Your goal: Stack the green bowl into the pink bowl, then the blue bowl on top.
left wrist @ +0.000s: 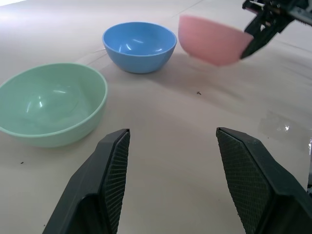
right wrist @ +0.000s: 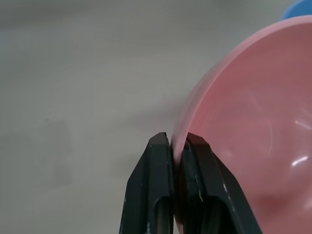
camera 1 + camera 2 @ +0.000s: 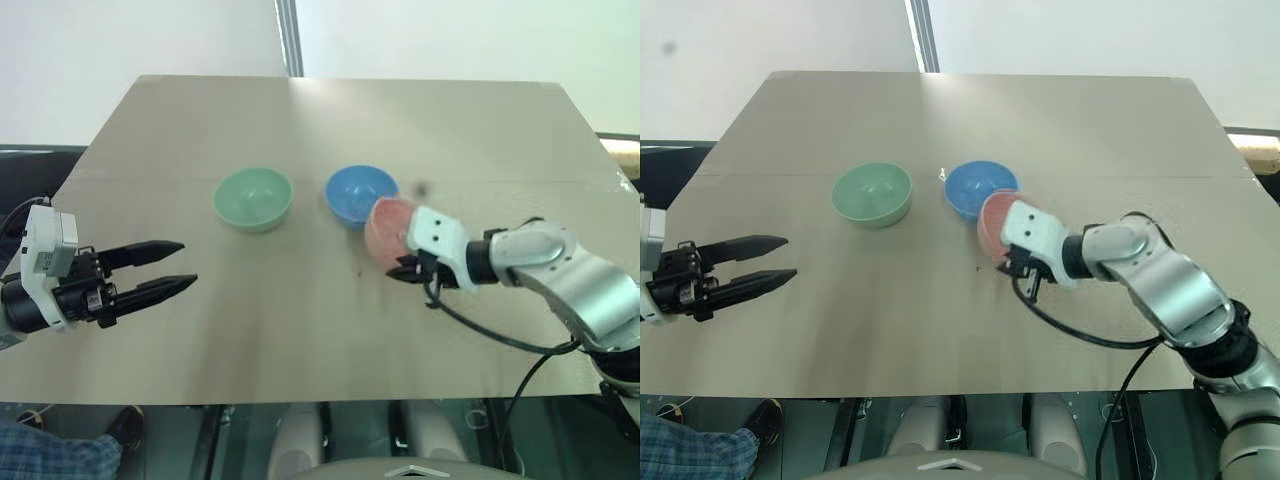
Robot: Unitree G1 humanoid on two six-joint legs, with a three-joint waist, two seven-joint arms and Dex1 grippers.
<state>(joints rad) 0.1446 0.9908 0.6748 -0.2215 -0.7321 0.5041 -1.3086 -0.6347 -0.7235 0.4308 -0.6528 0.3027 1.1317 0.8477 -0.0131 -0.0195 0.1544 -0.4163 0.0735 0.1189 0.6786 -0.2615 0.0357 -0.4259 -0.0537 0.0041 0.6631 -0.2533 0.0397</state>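
My right gripper (image 2: 178,141) is shut on the rim of the pink bowl (image 3: 385,226), which hangs tilted a little above the table, just right of the blue bowl (image 3: 359,193). The blue bowl stands upright near the table's middle, with the green bowl (image 3: 252,198) upright to its left, a small gap between them. My left gripper (image 3: 178,265) hovers open and empty over the left part of the table, pointing toward the green bowl (image 1: 51,103). In the left wrist view the pink bowl (image 1: 212,39) shows lifted, beside the blue bowl (image 1: 139,45).
The bowls sit on a tan table (image 3: 300,330). Its front edge lies close to me, and a seam runs across it behind the bowls. A dark cable (image 3: 490,335) loops from my right wrist over the table.
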